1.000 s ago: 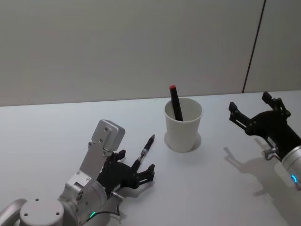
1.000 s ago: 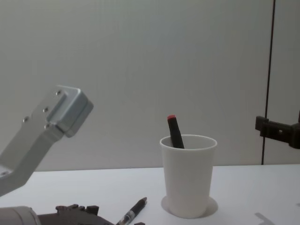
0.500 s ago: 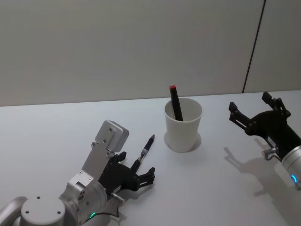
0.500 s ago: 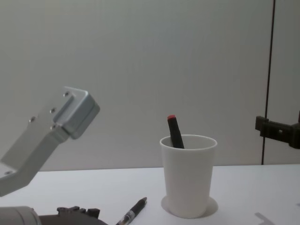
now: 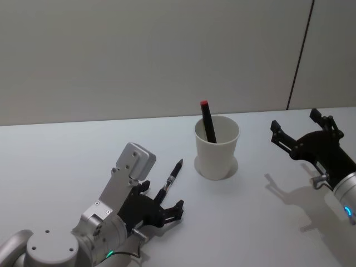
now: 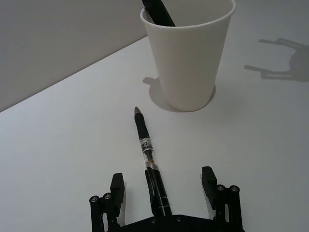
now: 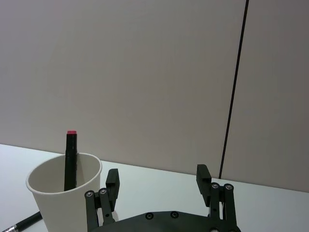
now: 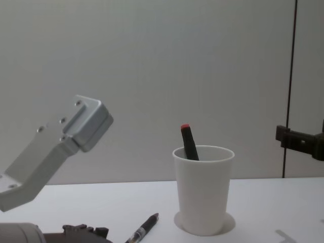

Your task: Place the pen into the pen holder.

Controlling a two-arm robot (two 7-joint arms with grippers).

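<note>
I find the pen lying flat on the white bench, to the left of the pen holder, its tip aimed past the cup's left side and apart from it. The left pincer sits low over the pen's rear end, spread wide, one finger on each side of the barrel and neither touching it; it has hold of nothing. The left wrist view makes this plain. From the head view the same pincer is partly masked by its own grey wrist housing, and the pen's rear end passes under the black pincer body, so I cannot see where the barrel ends. The chest view cuts the pen off at the bottom edge, giving only its front part. The holder stands upright on the bench. A black marker with a red cap leans inside it, cap above the rim, lower part hidden by the cup wall; I cannot tell where it rests inside. The right pincer hangs above the bench well to the right of the holder, also spread wide and empty. The right wrist view shows both of its fingers with the holder beyond them, whereas the chest view catches just one dark finger at the right edge
</note>
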